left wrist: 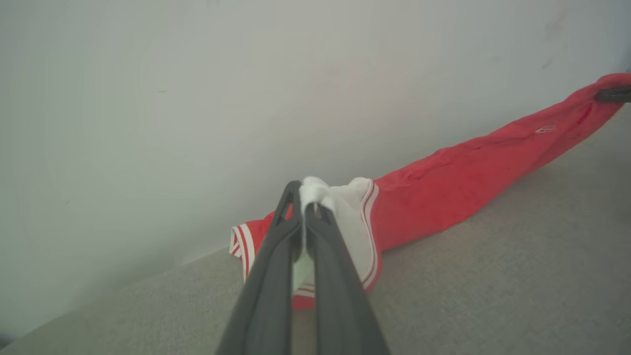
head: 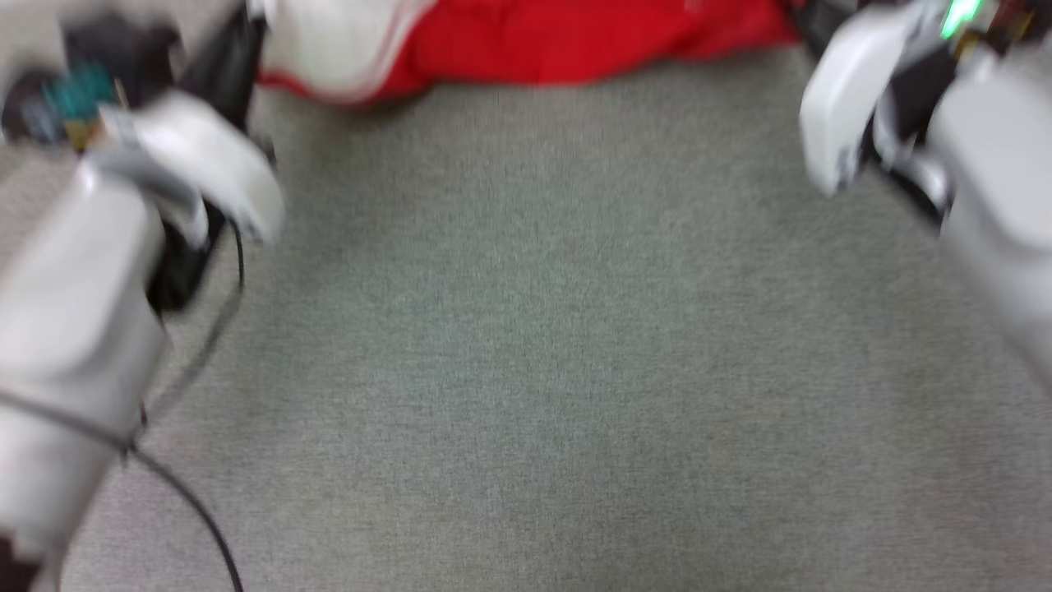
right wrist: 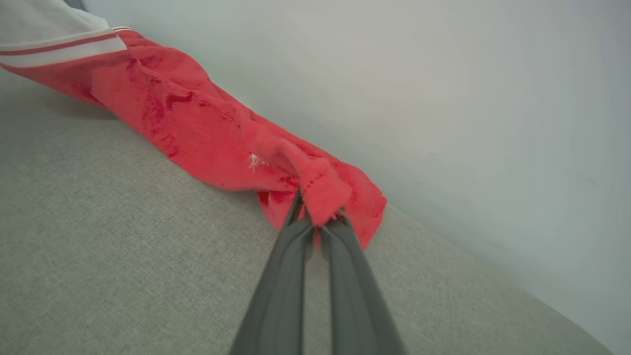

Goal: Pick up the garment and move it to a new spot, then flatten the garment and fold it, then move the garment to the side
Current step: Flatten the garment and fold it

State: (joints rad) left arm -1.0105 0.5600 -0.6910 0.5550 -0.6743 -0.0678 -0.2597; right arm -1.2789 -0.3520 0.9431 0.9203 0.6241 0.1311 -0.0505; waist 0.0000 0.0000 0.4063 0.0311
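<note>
Along far edge of grey fabric surface (head: pixel 526 345), by pale wall (left wrist: pixel 197 98): red jersey (left wrist: pixel 468 177) strung left-right between arms. Left gripper (left wrist: pixel 304 195) clamped on white sleeve (left wrist: pixel 352 222), right gripper (right wrist: pixel 318 219) clamped on red end; each arm nearest own end

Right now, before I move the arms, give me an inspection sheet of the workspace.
Surface: grey cloth surface, flat.
Job's things: garment, red with a white sleeve, strung between both hands along the far edge.
Clutter: nothing seen.
Hands: left hand shut on the white sleeve; right hand shut on a red corner.
Cables: black cable looping beside the left arm.
Surroundings: pale wall behind the garment.
</note>
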